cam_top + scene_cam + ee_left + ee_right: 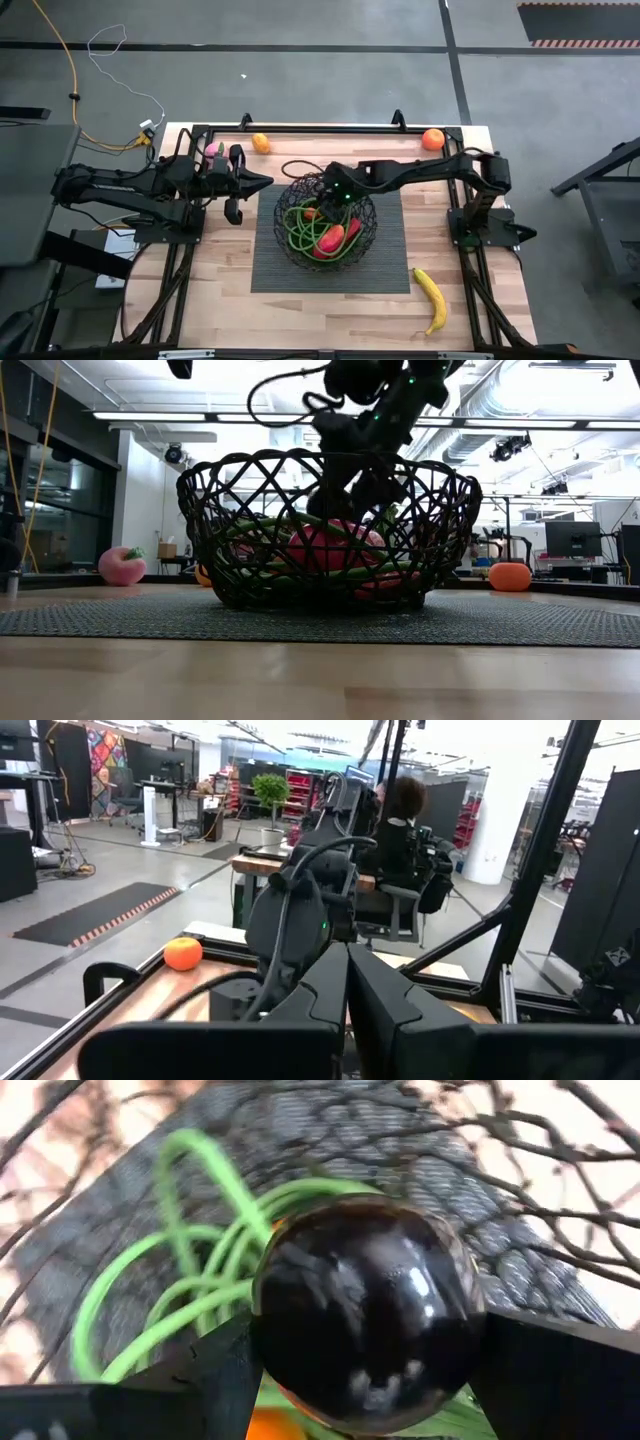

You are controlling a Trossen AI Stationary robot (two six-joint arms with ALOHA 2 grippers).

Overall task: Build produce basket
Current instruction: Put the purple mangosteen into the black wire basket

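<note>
While green beans crowd below, right gripper clamps dark fruit.

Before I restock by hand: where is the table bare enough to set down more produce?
Free: the wood in front of the mat, left of the banana. Crowded: the basket, where the right gripper holds a dark round fruit, and the left side under the left gripper.

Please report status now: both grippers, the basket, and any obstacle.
Right gripper over basket, shut on dark fruit. Left gripper shut, waiting beside basket. Nothing in the way.
</note>
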